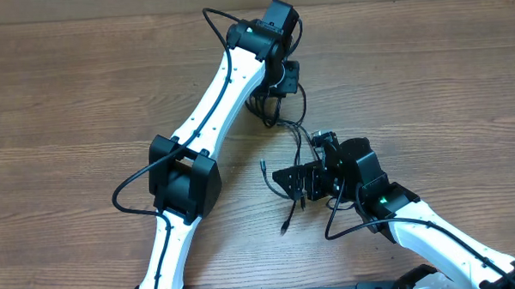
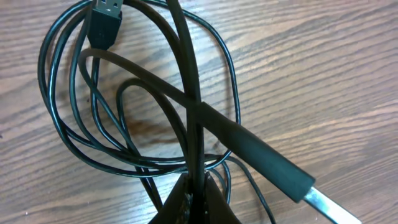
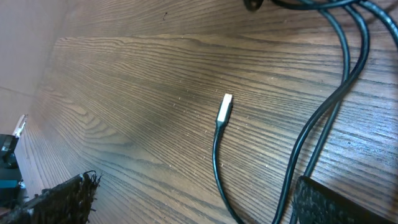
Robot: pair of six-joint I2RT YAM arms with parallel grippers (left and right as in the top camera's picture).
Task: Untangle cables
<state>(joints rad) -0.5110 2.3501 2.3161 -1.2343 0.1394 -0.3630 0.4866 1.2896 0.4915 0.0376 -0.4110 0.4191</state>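
Cables [image 2: 188, 68] looped up at the left gripper [image 2: 196, 199], stray end over by the right gripper [image 3: 193, 193]

The loops lie loose just ahead of the left fingers, which are pinched together on a couple of strands. The right one's jaws are spread wide with nothing clamped, a white-tipped plug [image 3: 224, 107] lying out in front between them on the wood-grain table [image 1: 83, 82].

Your left arm [image 1: 217, 94] stretches far forward, left gripper [image 2: 194, 198] pinched tight on cables [image 2: 124, 146]; your right arm [image 1: 432, 233] is bent low, right gripper [image 1: 303, 184] spread wide.
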